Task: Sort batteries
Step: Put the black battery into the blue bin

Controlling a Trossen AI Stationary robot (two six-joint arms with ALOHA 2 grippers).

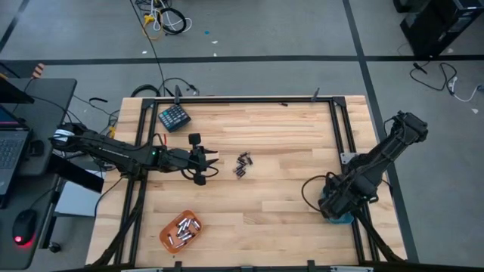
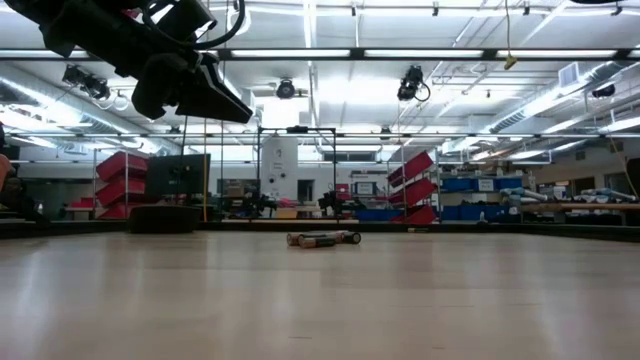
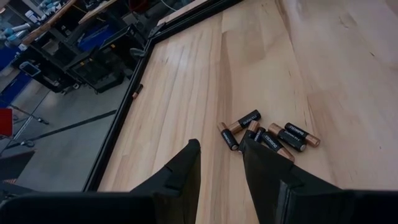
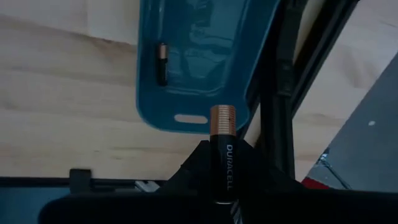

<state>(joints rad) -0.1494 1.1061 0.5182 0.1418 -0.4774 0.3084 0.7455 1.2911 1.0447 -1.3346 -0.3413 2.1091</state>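
Clamped in the right pincer (image 4: 221, 180), one battery (image 4: 222, 152) stands above a blue tray (image 4: 199, 62) at the worktop's (image 1: 280, 204) right near edge; another cell (image 4: 161, 63) lies inside the tray. Left pincer (image 1: 214, 163) hovers mid-worktop, fingers (image 3: 180, 177) apart, just left of a loose battery cluster (image 1: 242, 166). An orange tray (image 1: 180, 230) with cells sits near-left, a teal keypad block (image 1: 174, 117) far-left
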